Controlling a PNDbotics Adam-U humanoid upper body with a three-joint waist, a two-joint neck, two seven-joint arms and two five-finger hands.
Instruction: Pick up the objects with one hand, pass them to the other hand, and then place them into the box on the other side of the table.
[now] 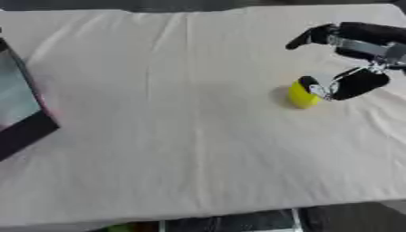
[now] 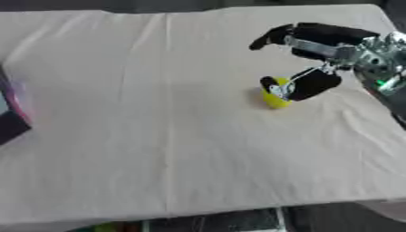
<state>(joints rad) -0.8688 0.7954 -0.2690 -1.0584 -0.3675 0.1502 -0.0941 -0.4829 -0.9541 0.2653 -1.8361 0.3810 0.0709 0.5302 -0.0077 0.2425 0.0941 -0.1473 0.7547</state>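
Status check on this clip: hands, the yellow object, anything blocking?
Right hand over the yellow object, not touching it, fingers spread above, not closed. Object on the cloth. Left hand not in view. Box at left edge, nothing between.

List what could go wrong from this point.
1. The right hand hovers over the yellow object without touching it, while its fingers arch above without closing. A push could tip or roll the object away.
2. The cloth is creased and might let the object slide.
3. The box sits at the far left edge, partly out of view, and the left hand is not visible, so the handover has a long way to go.
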